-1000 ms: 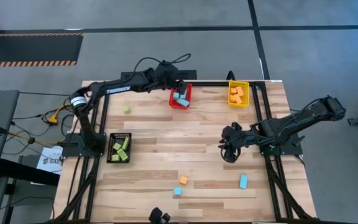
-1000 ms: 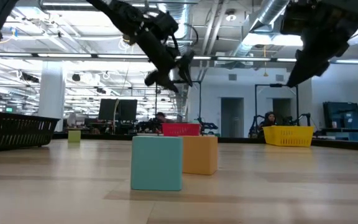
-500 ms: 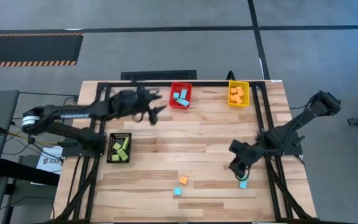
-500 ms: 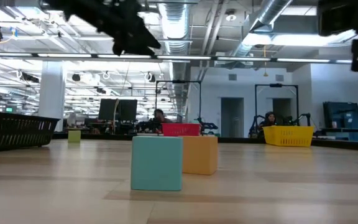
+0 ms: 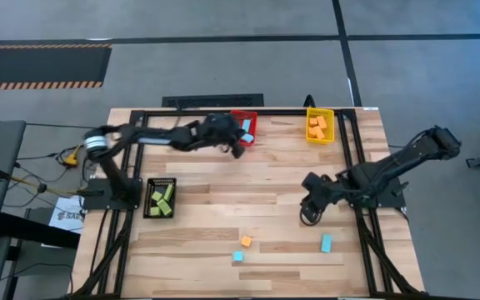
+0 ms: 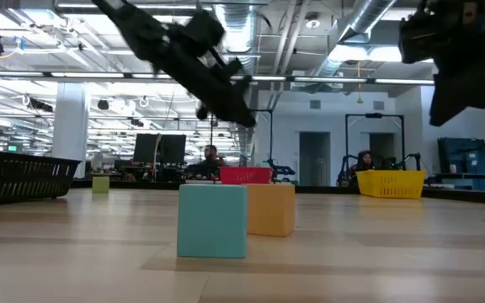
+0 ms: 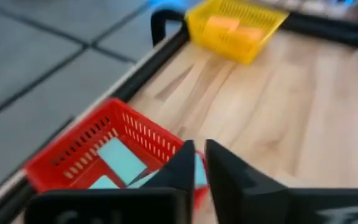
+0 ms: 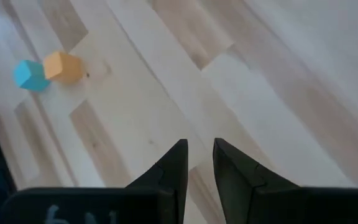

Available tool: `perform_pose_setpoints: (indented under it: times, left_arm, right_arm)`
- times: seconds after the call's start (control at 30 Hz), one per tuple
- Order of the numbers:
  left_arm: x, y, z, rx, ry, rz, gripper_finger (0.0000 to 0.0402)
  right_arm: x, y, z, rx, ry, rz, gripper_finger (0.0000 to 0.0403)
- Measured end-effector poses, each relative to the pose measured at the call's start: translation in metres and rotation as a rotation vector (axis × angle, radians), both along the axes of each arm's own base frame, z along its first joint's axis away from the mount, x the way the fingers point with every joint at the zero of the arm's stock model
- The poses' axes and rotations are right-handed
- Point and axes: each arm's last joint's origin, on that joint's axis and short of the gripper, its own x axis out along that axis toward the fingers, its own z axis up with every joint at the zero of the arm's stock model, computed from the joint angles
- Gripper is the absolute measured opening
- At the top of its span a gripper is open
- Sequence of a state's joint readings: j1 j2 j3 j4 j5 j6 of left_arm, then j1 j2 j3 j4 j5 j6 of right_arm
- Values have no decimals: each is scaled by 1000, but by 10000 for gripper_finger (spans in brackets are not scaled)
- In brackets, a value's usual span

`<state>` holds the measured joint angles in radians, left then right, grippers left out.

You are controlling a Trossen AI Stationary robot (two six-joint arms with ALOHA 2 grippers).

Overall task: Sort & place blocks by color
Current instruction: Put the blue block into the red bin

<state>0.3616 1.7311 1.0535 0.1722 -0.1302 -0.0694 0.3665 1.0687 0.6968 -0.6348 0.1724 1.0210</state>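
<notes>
Three blocks lie flat on the near part of the table: an orange cube (image 5: 246,241), a light blue cube (image 5: 237,257) and a light blue bar (image 5: 326,243). A lime green block (image 6: 100,183) rests at the far left. My left gripper (image 5: 237,150) hangs shut and empty just in front of the red bin (image 5: 242,127), which holds light blue blocks (image 7: 122,159). My right gripper (image 5: 307,212) hovers over bare wood right of centre, its fingers (image 8: 178,158) a narrow gap apart with nothing between them.
A yellow bin (image 5: 319,125) with orange blocks stands at the far right. A black bin (image 5: 161,197) with green blocks stands at the left. A black frame rail (image 5: 352,179) borders the table. People sit in the room beyond (image 6: 365,160).
My left gripper drew back from the red bin toward the table's left, then swung back to the bin's near side, and has shut. My right gripper dipped toward the near edge by the blue bar, then came back up toward the table's middle. No block has moved.
</notes>
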Motion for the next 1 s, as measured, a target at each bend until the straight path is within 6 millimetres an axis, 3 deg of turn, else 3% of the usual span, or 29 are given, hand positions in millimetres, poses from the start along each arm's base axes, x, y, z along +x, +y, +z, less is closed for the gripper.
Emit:
perform_pose_setpoints:
  times: [0.13,0.27,0.6,1.0]
  left_arm:
    - [28,26,-20,-55,72,36,8]
    - [40,36,-33,-104,124,13,1]
    - [45,32,-30,-167,134,-60,0]
    - [38,32,-40,-149,259,15,0]
  right_arm:
    - [1,-3,0,-28,-1,19,94]
    - [1,-3,0,-60,-3,61,94]
    - [-2,-4,-2,-99,35,100,94]
    - [-2,-4,-2,-93,34,91,94]
